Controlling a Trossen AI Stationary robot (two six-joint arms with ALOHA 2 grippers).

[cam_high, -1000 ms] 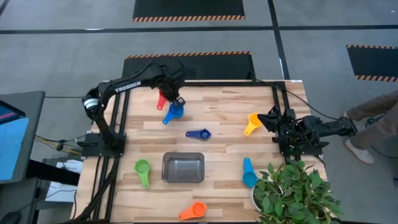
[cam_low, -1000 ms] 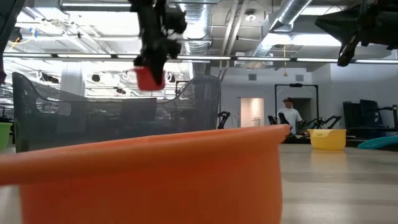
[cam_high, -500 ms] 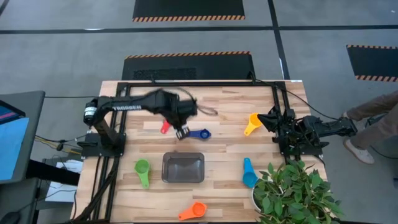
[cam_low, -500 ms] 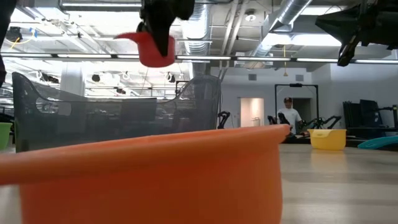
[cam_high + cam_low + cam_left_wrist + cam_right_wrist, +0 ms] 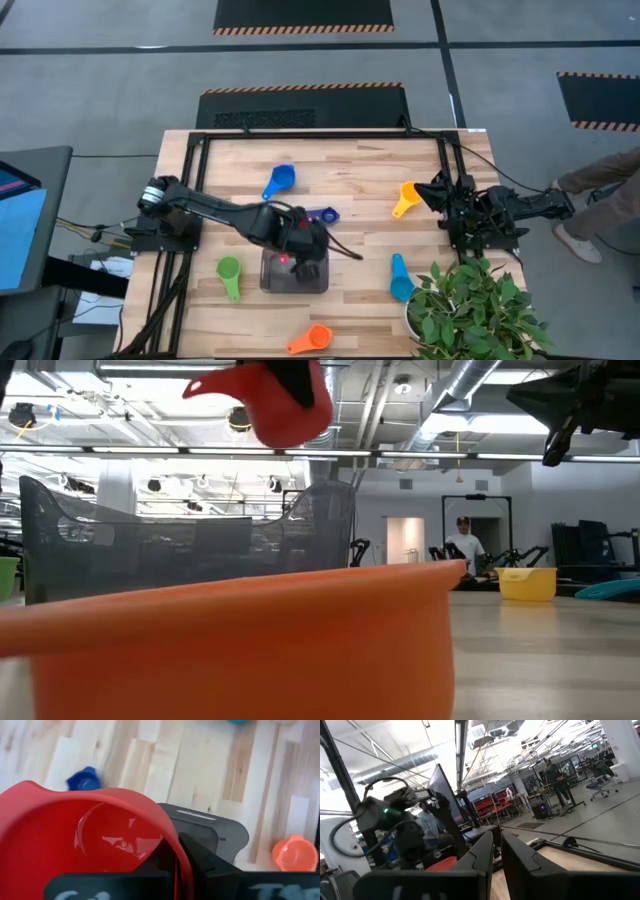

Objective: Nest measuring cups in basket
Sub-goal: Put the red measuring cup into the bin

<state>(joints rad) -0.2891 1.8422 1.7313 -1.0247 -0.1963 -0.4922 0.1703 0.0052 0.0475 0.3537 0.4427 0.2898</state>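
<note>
My left gripper [image 5: 300, 250] is shut on the red measuring cup [image 5: 85, 840] and hovers over the dark grey basket [image 5: 295, 272]. The low view shows the red cup [image 5: 275, 405] high above the basket [image 5: 190, 550]. On the table lie the blue cup [image 5: 280, 182], dark blue cup [image 5: 322, 214], yellow cup [image 5: 403, 198], light blue cup [image 5: 400, 278], green cup [image 5: 229, 275] and orange cup [image 5: 312, 340]. My right gripper [image 5: 497, 845] is slightly open and waits at the table's right edge [image 5: 440, 190]. My left gripper holds the red cup by its bowl wall at the rim [image 5: 170, 837]. One finger [image 5: 161, 860] is inside the bowl and the other [image 5: 197, 857] outside. The cup is lifted clear above the basket, and its handle [image 5: 200, 387] sticks out sideways.
A potted plant [image 5: 470, 305] stands at the near right corner. The orange cup [image 5: 230, 640] fills the low view's foreground. A person [image 5: 465, 550] stands far off in the room, and another's legs [image 5: 595, 195] show beside the table's right side.
My left gripper has carried the red cup from beside the blue cup at the far left toward the near edge, and it now hangs over the basket. The cup has turned about on the way. The blue cup has stayed where it lay.
</note>
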